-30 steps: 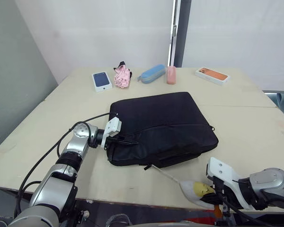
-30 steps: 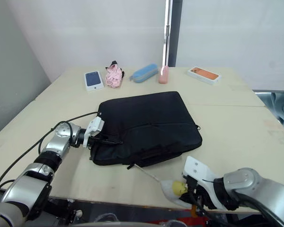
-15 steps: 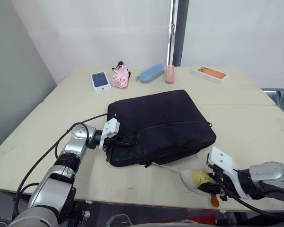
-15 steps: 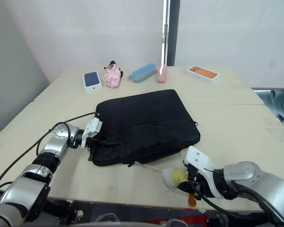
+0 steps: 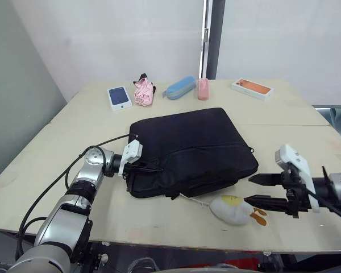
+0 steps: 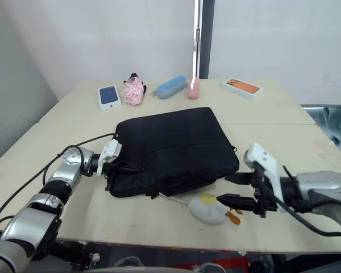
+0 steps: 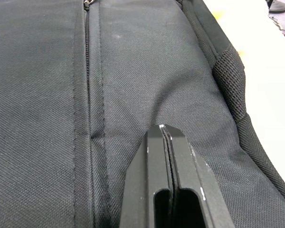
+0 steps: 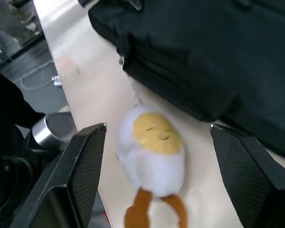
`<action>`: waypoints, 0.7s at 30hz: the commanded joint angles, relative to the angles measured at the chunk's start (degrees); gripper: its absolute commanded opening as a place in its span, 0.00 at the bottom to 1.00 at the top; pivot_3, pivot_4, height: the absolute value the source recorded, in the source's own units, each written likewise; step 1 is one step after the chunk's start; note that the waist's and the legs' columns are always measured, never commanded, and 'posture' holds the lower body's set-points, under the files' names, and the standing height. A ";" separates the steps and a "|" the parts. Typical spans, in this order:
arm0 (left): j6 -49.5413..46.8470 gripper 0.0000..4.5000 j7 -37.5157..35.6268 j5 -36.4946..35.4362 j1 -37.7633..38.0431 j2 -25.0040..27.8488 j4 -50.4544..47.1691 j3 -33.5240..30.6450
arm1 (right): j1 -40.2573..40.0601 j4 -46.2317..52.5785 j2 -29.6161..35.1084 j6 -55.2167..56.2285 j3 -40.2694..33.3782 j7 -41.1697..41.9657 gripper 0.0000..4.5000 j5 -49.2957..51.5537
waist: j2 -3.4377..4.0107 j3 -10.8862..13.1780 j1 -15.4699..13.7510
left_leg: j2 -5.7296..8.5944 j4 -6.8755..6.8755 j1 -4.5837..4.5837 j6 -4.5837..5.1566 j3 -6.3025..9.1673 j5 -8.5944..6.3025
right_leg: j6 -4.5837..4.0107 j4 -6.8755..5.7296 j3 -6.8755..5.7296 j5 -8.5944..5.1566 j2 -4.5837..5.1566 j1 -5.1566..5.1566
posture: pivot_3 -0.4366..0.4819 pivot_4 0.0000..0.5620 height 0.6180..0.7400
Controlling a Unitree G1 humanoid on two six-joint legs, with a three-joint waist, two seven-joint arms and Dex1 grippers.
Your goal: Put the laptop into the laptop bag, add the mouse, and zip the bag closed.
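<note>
The black laptop bag (image 5: pixel 193 148) lies flat in the middle of the table, with its zip line (image 7: pixel 88 71) running across the fabric. My left gripper (image 5: pixel 159 169) is shut and rests on the bag's near left corner; its fingertips (image 7: pixel 162 130) press together on the fabric with nothing seen between them. My right gripper (image 5: pixel 248 189) stands open near the front edge, just right of a white plush egg (image 5: pixel 230 209) with a yellow face and orange feet, and apart from it. The laptop and the mouse are out of view.
A thin white cord (image 5: pixel 194 201) runs from the bag's front edge towards the egg. Along the far edge sit a blue phone box (image 5: pixel 120 97), a pink bundle (image 5: pixel 144 92), a blue case (image 5: pixel 180 88), a pink bottle (image 5: pixel 203 89) and an orange phone box (image 5: pixel 253 88).
My right gripper has opened and drawn back to the right, leaving the plush egg lying on the table by the bag's front edge. The left gripper has stayed on the bag.
</note>
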State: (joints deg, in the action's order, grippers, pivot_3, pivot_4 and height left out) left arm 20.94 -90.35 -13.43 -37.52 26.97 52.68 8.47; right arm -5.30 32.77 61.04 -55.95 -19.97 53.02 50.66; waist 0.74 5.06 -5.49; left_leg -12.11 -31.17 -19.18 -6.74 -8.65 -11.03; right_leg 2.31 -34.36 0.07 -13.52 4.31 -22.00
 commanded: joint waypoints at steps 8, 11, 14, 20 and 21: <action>1.48 0.00 -1.13 5.22 2.33 1.63 8.38 1.81 | 7.51 -11.34 -0.76 4.45 16.20 -4.26 0.10 -15.94 | 0.25 0.13 0.14 | -0.01 0.07 0.01 -0.01 -0.02 0.00 | 0.04 -0.03 -0.01 -0.02 0.00 -0.05 | 0.48 0.27 1.00; 1.82 0.00 -1.18 5.31 2.27 1.88 8.71 1.78 | 10.67 -10.95 -3.39 4.59 20.62 -3.57 0.01 -16.78 | 0.27 0.14 0.26 | -0.04 0.06 0.01 -0.01 -0.07 0.01 | -0.14 -0.03 0.00 0.08 -0.02 -0.05 | 0.48 0.27 1.00; 2.14 0.00 -1.23 5.43 2.18 2.03 9.01 1.65 | 14.02 -9.17 -6.08 3.45 24.57 -3.25 0.01 -16.83 | 0.31 0.17 0.39 | -0.06 0.07 -0.01 -0.02 -0.14 0.01 | -0.17 -0.05 0.05 0.10 -0.06 -0.14 | 0.48 0.27 1.00; 1.83 0.00 -1.51 5.18 2.23 2.14 8.56 1.56 | 22.78 -8.99 -13.83 0.87 28.52 -5.33 0.01 -16.10 | 0.35 0.23 0.43 | -0.09 0.07 0.00 -0.04 -0.23 0.02 | -0.22 -0.12 0.12 0.13 -0.08 -0.21 | 0.48 0.27 1.00; 1.71 0.00 -1.55 5.14 2.28 2.14 8.39 1.55 | 23.70 -8.72 -14.73 0.43 28.42 -5.20 0.01 -15.45 | 0.36 0.24 0.39 | -0.09 0.07 0.00 -0.04 -0.23 0.02 | -0.23 -0.13 0.12 0.13 -0.08 -0.22 | 0.48 0.27 1.00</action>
State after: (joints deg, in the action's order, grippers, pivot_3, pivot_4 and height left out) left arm 24.09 -90.47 -13.36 -38.65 27.76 56.11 7.70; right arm 17.14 22.42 46.79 -54.96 9.10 48.00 34.17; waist 1.10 5.31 -5.10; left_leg -12.19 -31.10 -19.19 -6.79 -8.88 -11.01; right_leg 2.08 -34.49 0.19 -13.38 4.24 -22.22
